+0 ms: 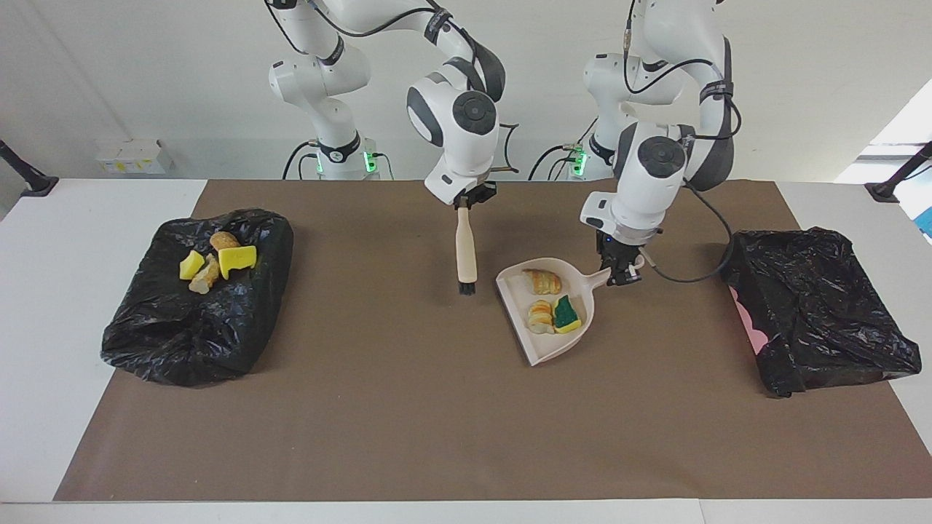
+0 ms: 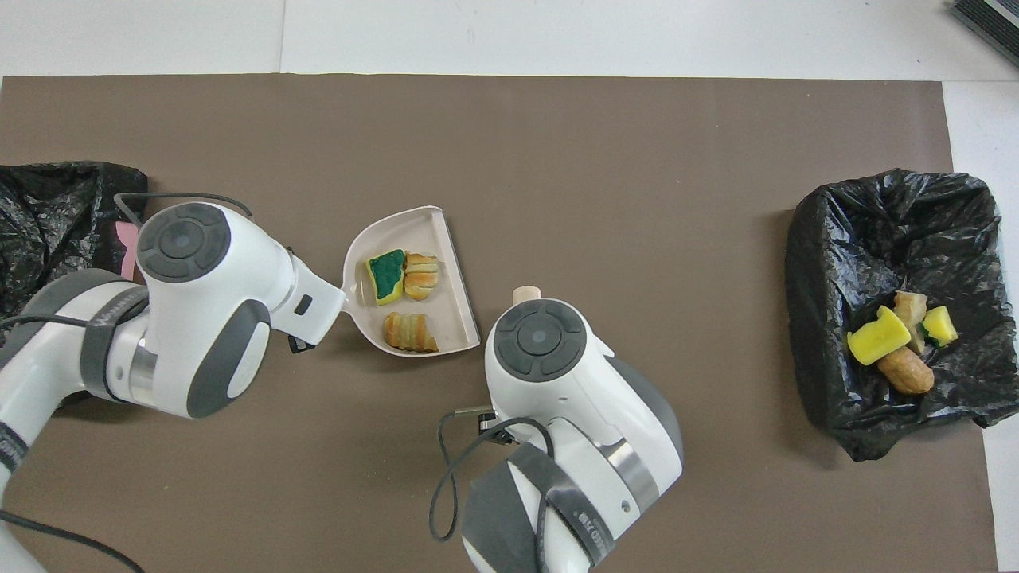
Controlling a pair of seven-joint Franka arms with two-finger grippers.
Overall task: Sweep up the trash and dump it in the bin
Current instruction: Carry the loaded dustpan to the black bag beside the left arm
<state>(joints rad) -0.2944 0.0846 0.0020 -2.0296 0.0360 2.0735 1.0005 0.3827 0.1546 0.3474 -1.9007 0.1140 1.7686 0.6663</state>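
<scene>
My left gripper (image 1: 617, 273) is shut on the handle of the beige dustpan (image 1: 557, 346), which sits low over the middle of the brown mat. Three pieces of trash lie in the pan: a green-backed yellow sponge (image 1: 566, 313) and two bread-like lumps (image 1: 542, 280). My right gripper (image 1: 466, 204) is shut on the beige brush (image 1: 464, 251), which hangs upright, bristles down, beside the pan toward the right arm's end. From overhead the dustpan (image 2: 450, 286) and its trash (image 2: 386, 277) show, and only the brush's end (image 2: 525, 294) peeks past the right wrist.
A black-bag-lined bin (image 1: 196, 327) at the right arm's end of the mat holds several more scraps (image 1: 237, 258). A second black-bag-lined bin (image 1: 815, 306), with pink showing at its side, stands at the left arm's end. White table borders the mat.
</scene>
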